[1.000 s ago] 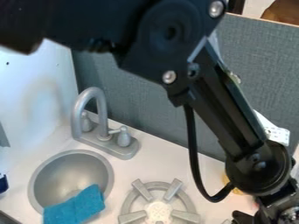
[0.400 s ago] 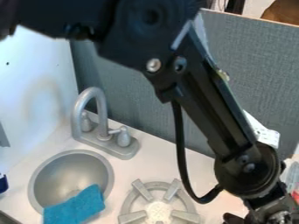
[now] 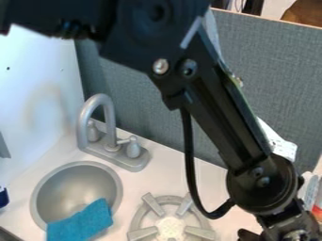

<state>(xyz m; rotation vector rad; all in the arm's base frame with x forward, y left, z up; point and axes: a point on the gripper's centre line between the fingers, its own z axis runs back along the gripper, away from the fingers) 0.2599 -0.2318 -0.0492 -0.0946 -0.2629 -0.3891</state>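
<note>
The black gripper [image 3: 290, 233] is at the bottom right corner, cut off by the view's lower edge, to the right of the grey stove burner [image 3: 170, 226]. Its fingertips are out of sight, and whether it holds anything cannot be told. A blue cloth [image 3: 82, 223] lies over the front rim of the round grey sink [image 3: 39, 200], partly inside the bowl. Behind the sink stands a grey faucet [image 3: 88, 123] with two handles.
A grey divider panel [image 3: 277, 70] stands behind the white counter [image 3: 148, 181]. At the left is a white wall [image 3: 37, 84], with a dark blue object [image 3: 4, 197] at the edge. Whitish and red items [image 3: 309, 190] lie at the right edge.
The arm has shifted left in the view, and the gripper with it. More of the items at the right edge now show. The cloth has not moved.
</note>
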